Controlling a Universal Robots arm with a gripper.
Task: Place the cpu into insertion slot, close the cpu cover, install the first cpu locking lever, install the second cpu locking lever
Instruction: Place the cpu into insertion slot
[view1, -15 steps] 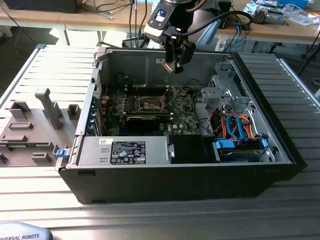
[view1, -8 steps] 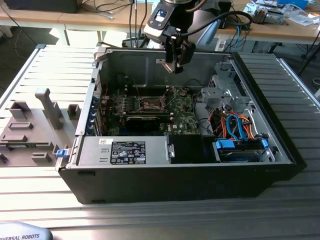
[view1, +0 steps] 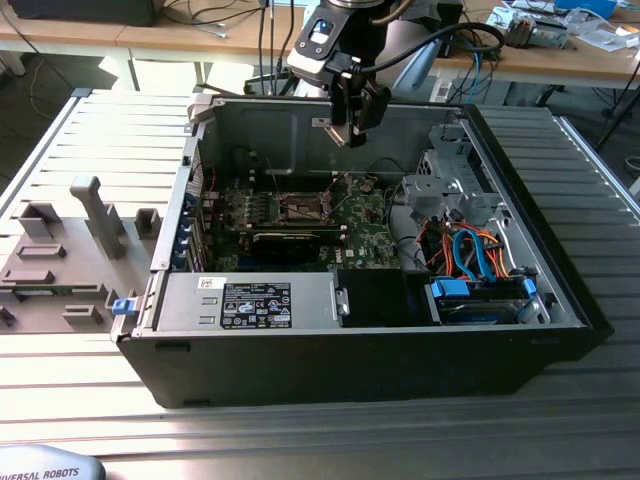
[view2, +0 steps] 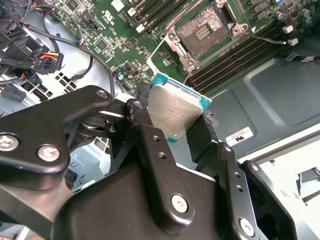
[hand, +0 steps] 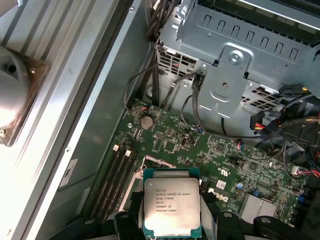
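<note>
gripper (view2: 172, 121) pinches the cpu (view2: 175, 110) by its edges above the motherboard (view2: 117, 50).

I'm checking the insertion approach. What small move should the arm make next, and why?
Probably a short descent toward the socket: the end effector grips the cpu by its edges, well above the motherboard, and the socket below lies open and empty.

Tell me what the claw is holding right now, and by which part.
The claw holds the cpu, pinched by two opposite edges, its metal top bare, above the motherboard.
</note>
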